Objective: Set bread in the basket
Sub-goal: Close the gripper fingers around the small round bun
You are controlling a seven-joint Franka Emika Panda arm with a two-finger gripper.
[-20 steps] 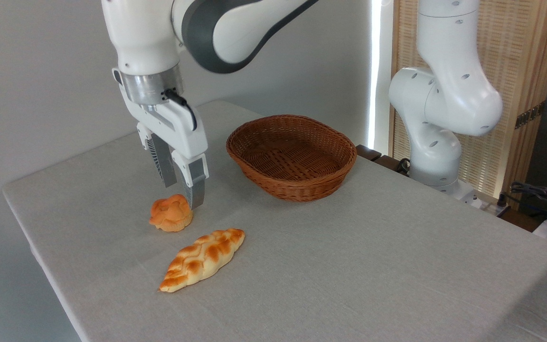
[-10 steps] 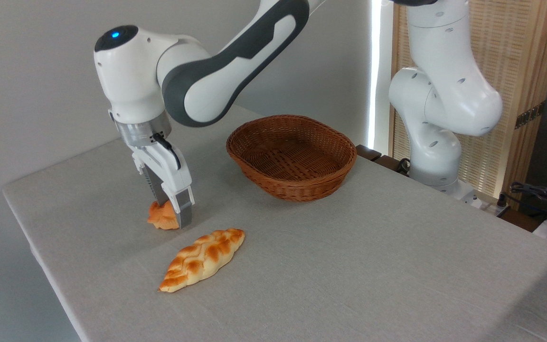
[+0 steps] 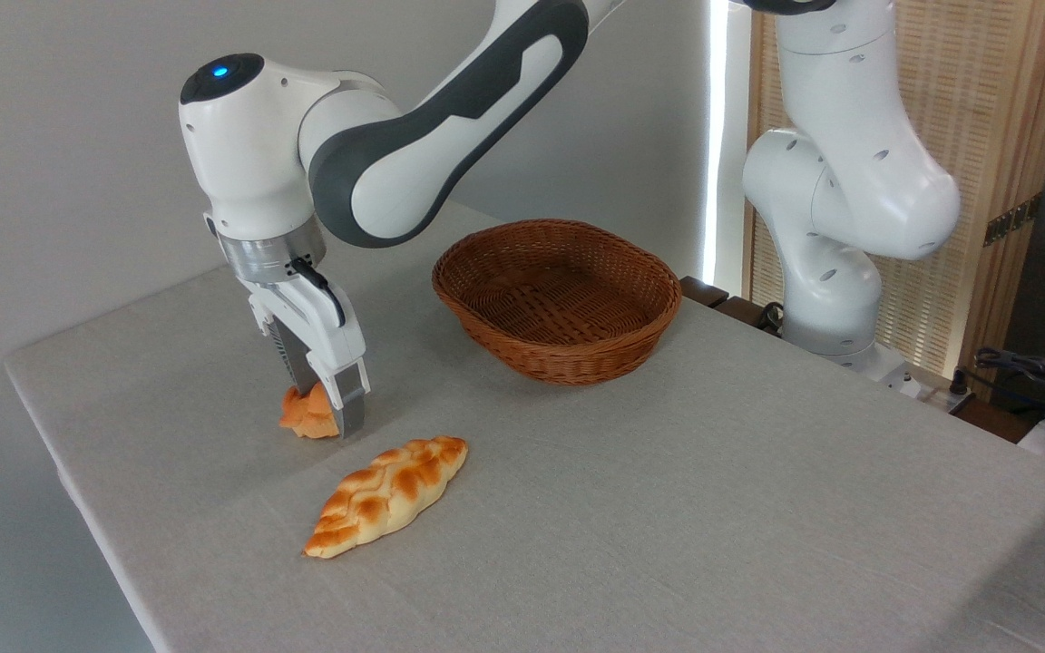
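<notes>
While tool [image 3: 325, 410] straddles bread [image 3: 303, 420] at table [image 3: 668, 508], grasp step underway; next: lift, carry right to basket [image 3: 557, 299].

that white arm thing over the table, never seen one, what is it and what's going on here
It is a robot arm, photographed by one fixed camera that looks down at the table from the front. At the arm's tip sits the end effector, a two-finger clamp. Its fingers are open around a small round orange bun, not yet squeezing it; the bun looks to be down at the table surface. Just in front lies a longer braided golden loaf, untouched. Further back to the right stands an oval brown wicker basket with nothing in it. The bun is meant to go into that basket. The thick white column on the right is the arm's own base.
</notes>
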